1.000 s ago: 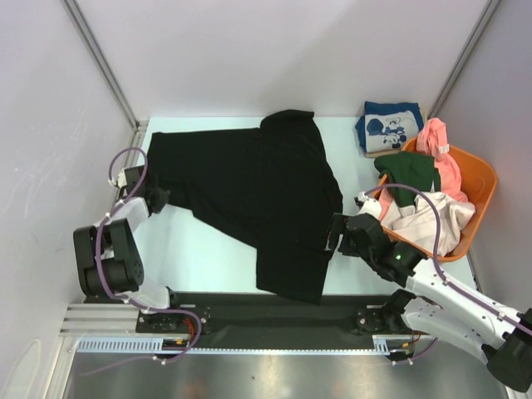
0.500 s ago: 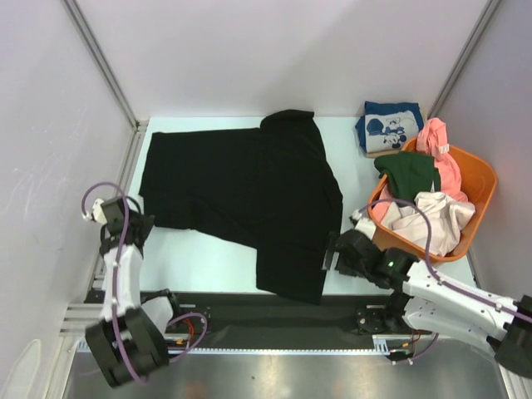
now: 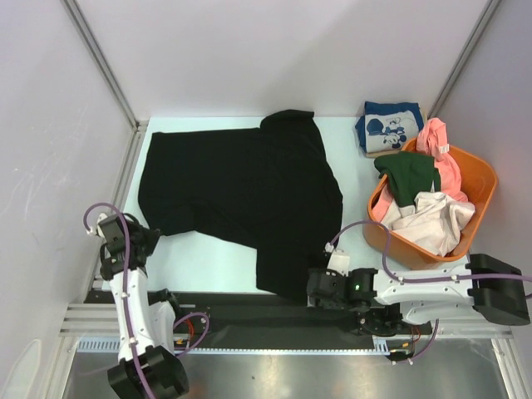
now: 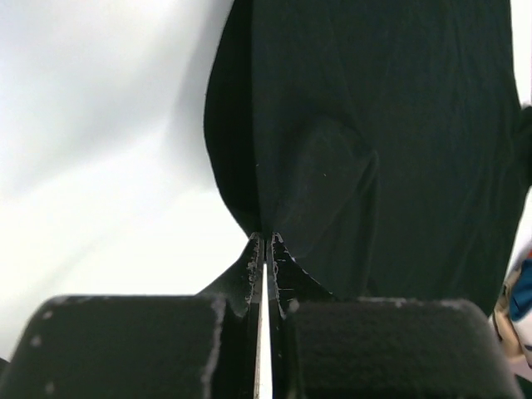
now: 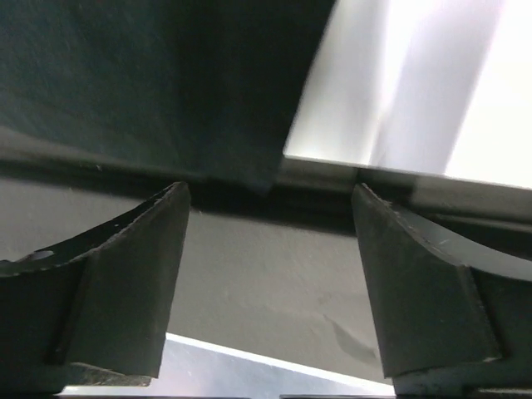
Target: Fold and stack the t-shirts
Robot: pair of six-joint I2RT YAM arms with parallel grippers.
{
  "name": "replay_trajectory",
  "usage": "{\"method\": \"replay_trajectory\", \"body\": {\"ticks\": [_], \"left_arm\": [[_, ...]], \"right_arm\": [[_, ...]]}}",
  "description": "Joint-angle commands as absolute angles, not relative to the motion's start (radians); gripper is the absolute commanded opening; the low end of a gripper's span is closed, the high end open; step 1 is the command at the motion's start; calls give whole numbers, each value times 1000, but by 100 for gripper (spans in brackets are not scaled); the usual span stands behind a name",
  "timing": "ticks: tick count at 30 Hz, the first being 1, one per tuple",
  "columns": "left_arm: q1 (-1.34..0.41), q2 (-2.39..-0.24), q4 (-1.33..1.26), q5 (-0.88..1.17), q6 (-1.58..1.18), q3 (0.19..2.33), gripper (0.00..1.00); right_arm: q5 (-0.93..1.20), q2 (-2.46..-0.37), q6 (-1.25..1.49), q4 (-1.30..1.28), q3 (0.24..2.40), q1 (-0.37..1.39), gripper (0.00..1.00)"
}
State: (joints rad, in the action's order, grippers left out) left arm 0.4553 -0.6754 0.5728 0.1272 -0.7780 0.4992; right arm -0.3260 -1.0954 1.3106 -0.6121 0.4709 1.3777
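One black t-shirt (image 3: 249,183) lies spread flat on the table, unfolded; a navy tee (image 3: 389,126) sits folded beyond the basket (image 3: 480,169). The left gripper (image 4: 264,249) is pinched closed on a corner of the black t-shirt. The right gripper (image 5: 270,195) gapes wide at the near sleeve, gripping nothing. Judgement: the fold is not begun; next, pinch that sleeve.

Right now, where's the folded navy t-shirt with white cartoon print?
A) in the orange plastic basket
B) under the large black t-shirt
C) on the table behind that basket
C: the navy t-shirt lies on the table past the orange plastic basket, apart from the large black t-shirt.
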Motion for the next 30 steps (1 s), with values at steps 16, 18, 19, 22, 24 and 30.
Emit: {"method": "replay_trajectory", "body": {"ticks": [16,18,19,22,24,30], "left_arm": [[483,-656,646,147,-732,570,0],[485,-663,656,150,-721,584,0],[488,-666,660,166,-715,589,0],[489,-676,653,193,-690,609,0],[491,-692,640,202,-657,635,0],[491,-839,643,189,-568,782,0]], "right_arm": [[-596,-943,1275,-618,576,1407,0],[-615,-901,1263,-685,607,1398,0],[-618,-887,1217,-707,667,1384,0],[-578,-853,1085,-738,774,1257,0],[-514,-862,1007,-715,820,1126,0],[-325,-1001,769,-620,963,805,0]]}}
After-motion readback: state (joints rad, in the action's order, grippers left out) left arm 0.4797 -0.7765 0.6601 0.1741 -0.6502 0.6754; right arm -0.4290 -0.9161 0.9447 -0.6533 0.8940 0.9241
